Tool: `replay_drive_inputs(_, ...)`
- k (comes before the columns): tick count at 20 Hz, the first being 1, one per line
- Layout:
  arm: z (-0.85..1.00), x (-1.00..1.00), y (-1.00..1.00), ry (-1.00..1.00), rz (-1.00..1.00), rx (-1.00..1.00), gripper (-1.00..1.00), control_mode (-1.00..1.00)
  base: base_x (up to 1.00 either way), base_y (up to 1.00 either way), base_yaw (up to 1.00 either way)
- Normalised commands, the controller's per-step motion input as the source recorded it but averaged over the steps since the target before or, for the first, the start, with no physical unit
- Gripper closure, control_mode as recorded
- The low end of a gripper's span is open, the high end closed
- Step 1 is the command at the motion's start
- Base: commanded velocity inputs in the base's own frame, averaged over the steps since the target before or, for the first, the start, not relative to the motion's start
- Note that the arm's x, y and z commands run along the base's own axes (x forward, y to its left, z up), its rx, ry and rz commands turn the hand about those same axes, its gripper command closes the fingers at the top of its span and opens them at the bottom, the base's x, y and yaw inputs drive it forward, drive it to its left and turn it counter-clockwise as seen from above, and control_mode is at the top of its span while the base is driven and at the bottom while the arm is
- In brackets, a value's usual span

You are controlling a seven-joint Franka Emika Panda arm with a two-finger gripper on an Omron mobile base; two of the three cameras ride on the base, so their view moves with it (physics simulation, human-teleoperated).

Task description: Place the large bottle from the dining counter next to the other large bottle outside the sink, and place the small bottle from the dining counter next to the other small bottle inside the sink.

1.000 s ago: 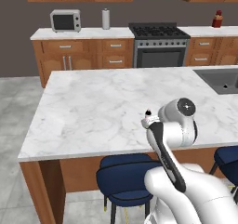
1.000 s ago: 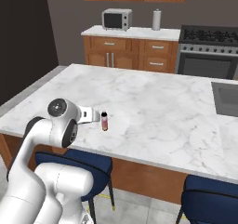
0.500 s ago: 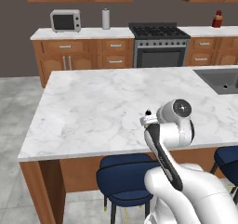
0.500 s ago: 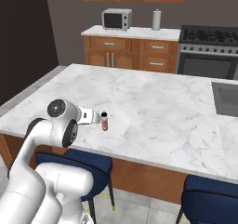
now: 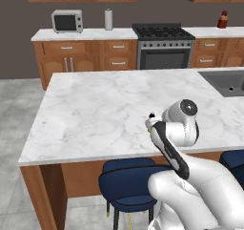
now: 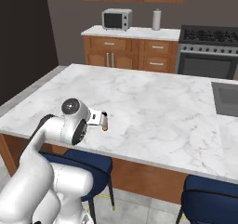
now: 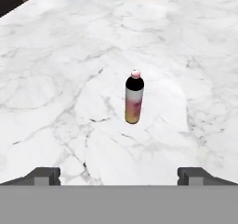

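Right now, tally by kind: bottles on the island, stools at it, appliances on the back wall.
small bottle on the island: 1
blue stools: 2
back-wall appliances, microwave and stove: 2
Total: 5

A silver microwave (image 5: 67,21) and a paper towel roll (image 5: 108,19) sat on the back counter at upper left. The black stove (image 5: 162,45) stood top centre. Blue stools (image 6: 211,200) lined the lower edge.
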Motion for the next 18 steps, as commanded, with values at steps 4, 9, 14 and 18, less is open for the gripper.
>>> replay_drive_inputs(4, -0.21, 0.30, 0.00, 0.16, 0.00, -0.01, -1.00, -1.00, 0.00, 0.00, 0.00)
replay_drive_inputs(9, -0.01, 0.12, 0.00, 0.04, 0.00, -0.06, -1.00, -1.00, 0.00, 0.00, 0.00)
replay_drive_inputs(14, 0.00, 0.00, 0.00, -0.01, 0.00, -0.03, -1.00, -1.00, 0.00, 0.00, 0.00)
replay_drive_inputs(18, -0.03, 0.00, 0.00, -0.05, 0.00, 0.00, -1.00, -1.00, 0.00, 0.00, 0.00)
